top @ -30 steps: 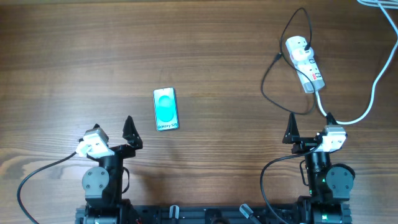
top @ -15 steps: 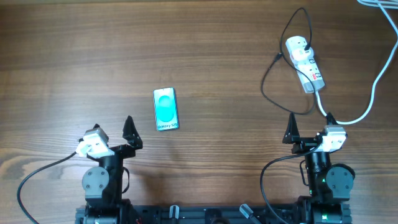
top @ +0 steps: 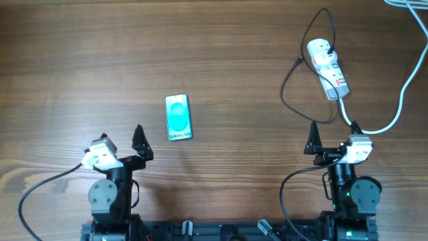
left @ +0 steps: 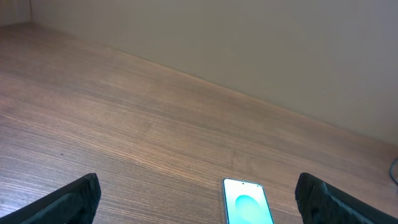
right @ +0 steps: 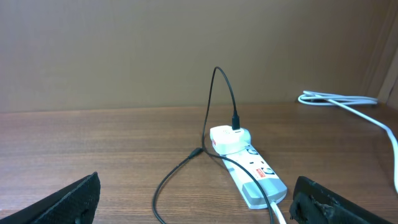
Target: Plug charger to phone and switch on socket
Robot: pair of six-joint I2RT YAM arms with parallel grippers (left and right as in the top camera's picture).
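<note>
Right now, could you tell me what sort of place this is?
Likely a robotics test bench: a wooden table by a plain wall, with a left arm and right arm facing a phone and socket.

Turquoise-screened phone (top: 178, 117), white socket (top: 328, 69), black charger (top: 294, 80)

Left hand (top: 120, 142) wide open, right hand (top: 333, 136) wide open, both arms folded back, nothing held

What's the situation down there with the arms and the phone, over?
Both open, empty: left gripper, right gripper. Turquoise phone flat, unplugged; charger cable looped beside socket, far from phone. Thick white cord runs close by right gripper.
</note>
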